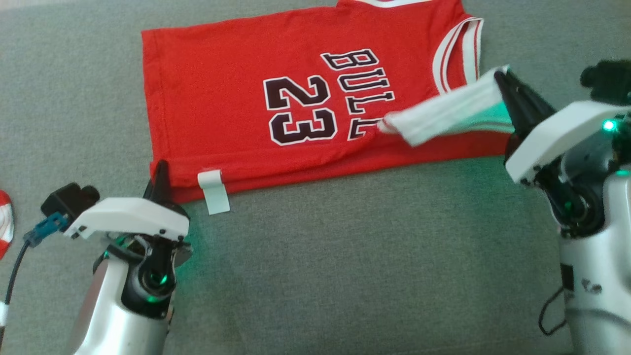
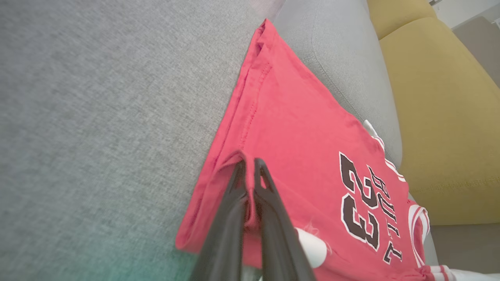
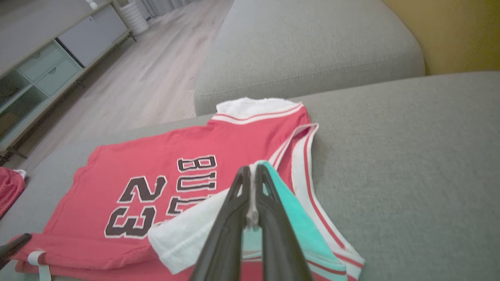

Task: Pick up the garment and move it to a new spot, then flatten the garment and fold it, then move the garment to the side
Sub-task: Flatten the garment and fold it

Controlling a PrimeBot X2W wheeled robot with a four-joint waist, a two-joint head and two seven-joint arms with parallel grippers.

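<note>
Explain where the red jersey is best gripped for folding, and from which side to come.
Grip the red jersey at both ends of its near edge: the hem corner, where the left gripper is shut, and the white armhole band, in the right gripper. Come from the robot's side: it lies flat on the sofa, so only edges offer a pinch.

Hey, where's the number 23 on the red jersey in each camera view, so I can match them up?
Head view: the 23 is near the centre, slightly high, turned sideways on the red jersey.
Left wrist view: the 23 is at the lower right, tilted.
Right wrist view: the 23 is at the lower left.
Shared landmark: the white-striped armhole trim.
</note>
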